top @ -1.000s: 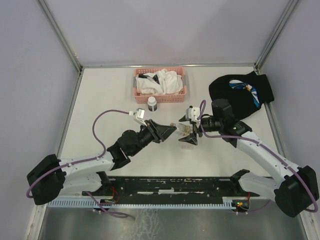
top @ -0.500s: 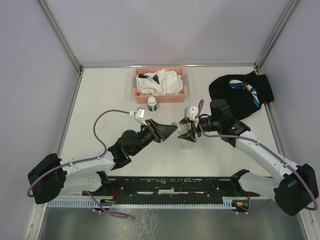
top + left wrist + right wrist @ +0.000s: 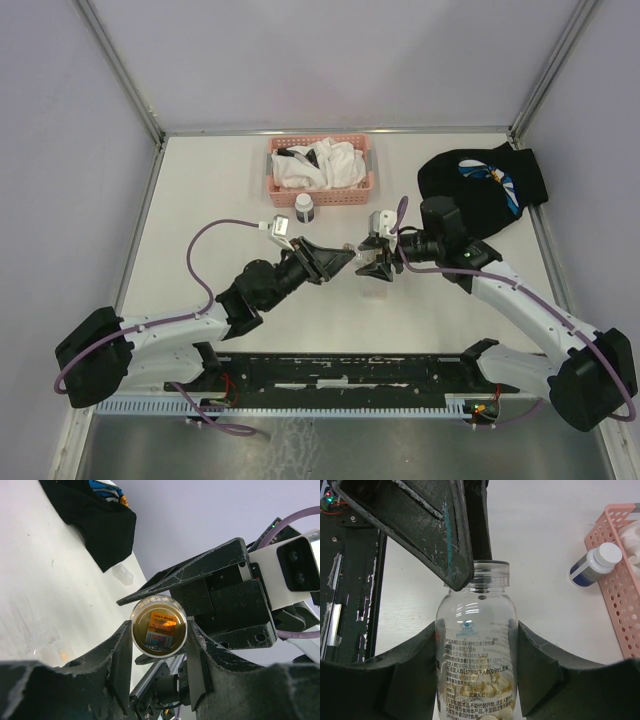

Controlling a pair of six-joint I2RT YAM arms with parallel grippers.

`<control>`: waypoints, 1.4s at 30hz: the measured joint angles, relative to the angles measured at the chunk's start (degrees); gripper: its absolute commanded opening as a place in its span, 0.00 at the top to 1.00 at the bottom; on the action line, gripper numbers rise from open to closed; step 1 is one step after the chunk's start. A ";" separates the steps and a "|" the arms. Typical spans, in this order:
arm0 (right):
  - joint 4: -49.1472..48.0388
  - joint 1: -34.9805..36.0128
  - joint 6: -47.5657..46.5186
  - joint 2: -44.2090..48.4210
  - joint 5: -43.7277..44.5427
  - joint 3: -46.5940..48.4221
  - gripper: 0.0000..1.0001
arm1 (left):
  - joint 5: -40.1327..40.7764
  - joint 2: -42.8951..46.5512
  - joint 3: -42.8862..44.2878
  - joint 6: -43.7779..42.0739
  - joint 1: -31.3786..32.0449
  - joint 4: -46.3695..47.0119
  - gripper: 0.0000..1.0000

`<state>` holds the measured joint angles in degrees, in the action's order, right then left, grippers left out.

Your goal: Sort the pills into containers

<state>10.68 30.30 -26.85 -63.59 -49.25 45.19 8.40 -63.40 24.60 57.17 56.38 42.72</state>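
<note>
A clear pill bottle [image 3: 476, 645] with printed text and pale yellow pills [image 3: 492, 700] in its lower part hangs on its side above the table between the two arms [image 3: 366, 260]. My right gripper [image 3: 476, 630] is shut on the bottle's body, a pad pressed on each side. My left gripper [image 3: 159, 630] is shut on the bottle's round clear cap [image 3: 159, 626], seen end-on in the left wrist view. A small clear plastic container [image 3: 56, 652] with an orange pill in it lies on the table below. Another small clear piece [image 3: 123, 574] lies near the black cloth.
A pink mesh basket [image 3: 320, 190] with white cloths stands at the back. A small dark bottle with a white cap [image 3: 304, 208] stands in front of it. A black cloth [image 3: 480, 185] lies at the back right. A black rail [image 3: 340, 370] runs along the near edge.
My right gripper's jaws have closed onto the bottle's body and the wrist has stayed in place. The left gripper has kept its hold on the cap.
</note>
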 measured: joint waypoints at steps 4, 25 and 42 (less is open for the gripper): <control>1.42 -0.02 1.14 -0.11 -1.03 1.79 0.88 | -0.07 0.57 -0.02 -0.09 0.00 1.14 0.31; 15.80 -2.36 -2.08 -3.37 -15.56 8.22 0.98 | -21.05 27.96 -7.28 -47.47 0.07 -4.87 0.22; 28.28 -2.69 -17.11 -3.56 -17.86 10.23 0.98 | -34.12 14.69 -1.68 -79.38 -0.04 -7.48 0.20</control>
<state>38.96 27.62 -43.97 -67.16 -67.11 55.42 -25.71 -48.71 22.92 -22.22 56.34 35.24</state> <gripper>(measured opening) 0.606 0.839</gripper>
